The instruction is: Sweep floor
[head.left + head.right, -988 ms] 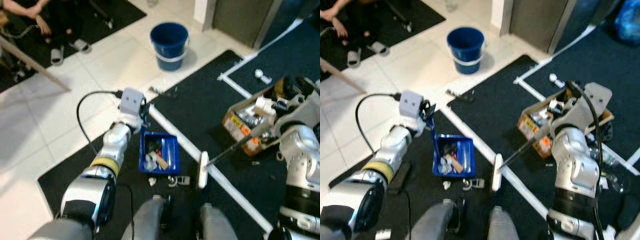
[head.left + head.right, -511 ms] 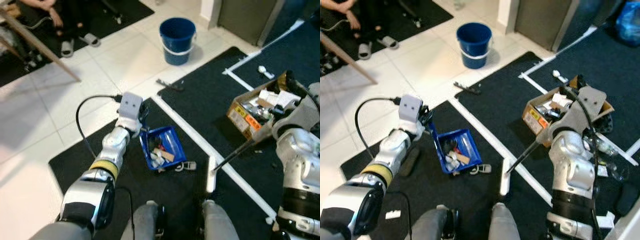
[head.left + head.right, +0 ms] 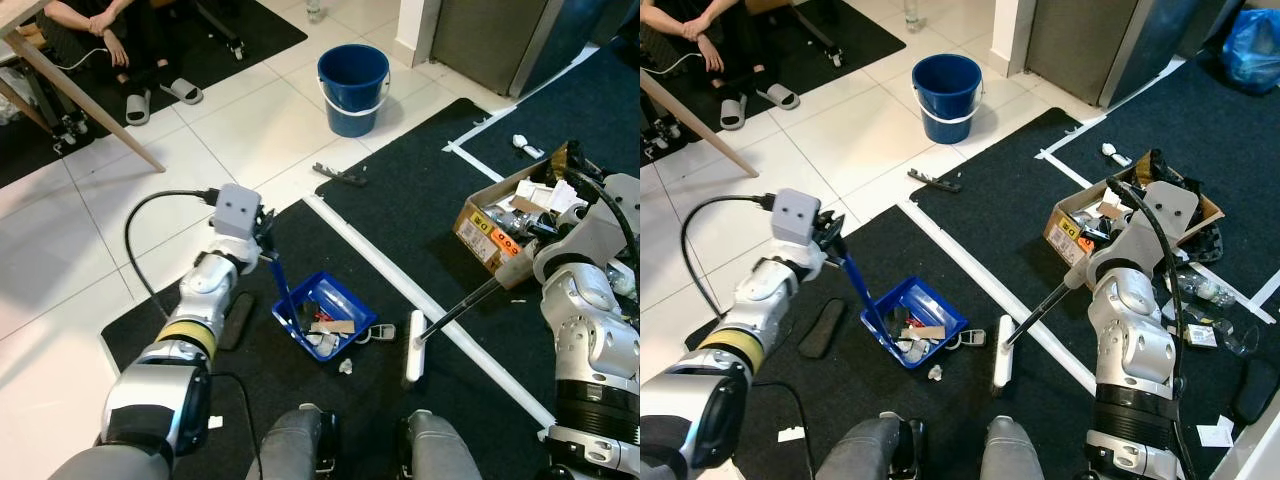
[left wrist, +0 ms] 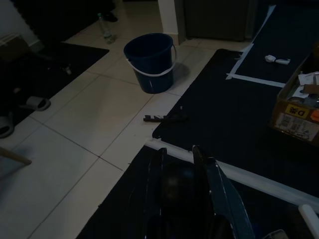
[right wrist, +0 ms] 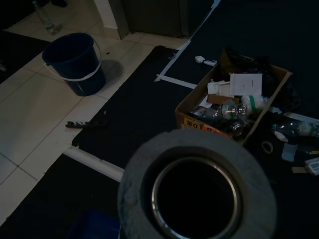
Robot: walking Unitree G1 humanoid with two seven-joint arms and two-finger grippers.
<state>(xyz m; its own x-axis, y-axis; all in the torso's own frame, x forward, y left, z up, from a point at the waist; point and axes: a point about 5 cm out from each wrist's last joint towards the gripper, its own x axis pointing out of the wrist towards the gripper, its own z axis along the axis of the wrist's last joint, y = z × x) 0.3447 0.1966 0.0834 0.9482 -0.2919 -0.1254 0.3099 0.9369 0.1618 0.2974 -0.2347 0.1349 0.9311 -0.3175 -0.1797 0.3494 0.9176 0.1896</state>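
Note:
My left gripper (image 3: 262, 238) is shut on the top of the long blue handle of a blue dustpan (image 3: 330, 312). The pan rests on the black mat and holds several bits of rubbish. In the left wrist view the black fingers (image 4: 155, 179) clamp the dark handle end. A white broom head (image 3: 413, 347) lies on the mat just right of the pan. Its black handle slants up to my right gripper (image 3: 522, 262), which is shut on the grey foam grip (image 5: 197, 194). A small white scrap (image 3: 345, 367) and a grey object (image 3: 376, 330) lie between pan and broom.
A blue bucket (image 3: 352, 75) stands on the white tiles ahead. A cardboard box (image 3: 505, 225) of junk sits on the mat by my right arm. A black tool (image 3: 340, 175) and a flat black piece (image 3: 236, 320) lie on the floor. A person (image 3: 90, 20) sits far left behind a wooden leg (image 3: 90, 110).
The camera has shifted. My left gripper has drawn back to the left, so the dustpan's blue handle now shows at full length. The broom head stays just right of the pan.

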